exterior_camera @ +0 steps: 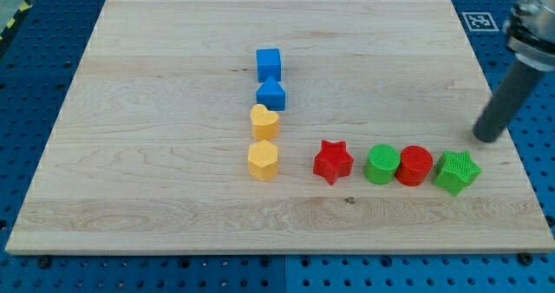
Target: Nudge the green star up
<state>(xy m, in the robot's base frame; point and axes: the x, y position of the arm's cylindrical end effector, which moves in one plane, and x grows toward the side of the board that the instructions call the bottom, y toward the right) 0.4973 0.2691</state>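
The green star (457, 172) lies at the right end of a row near the board's lower right, touching a red cylinder (414, 166). My tip (487, 139) rests on the board just above and to the right of the green star, a short gap away. The dark rod rises from it toward the view's upper right corner.
Left of the red cylinder sit a green cylinder (381, 165) and a red star (333, 161). A column at the board's middle holds a blue cube (269, 64), a blue triangle (270, 94), a yellow heart (264, 120) and a yellow hexagon (263, 159). The wooden board (130, 154) lies on a blue perforated table.
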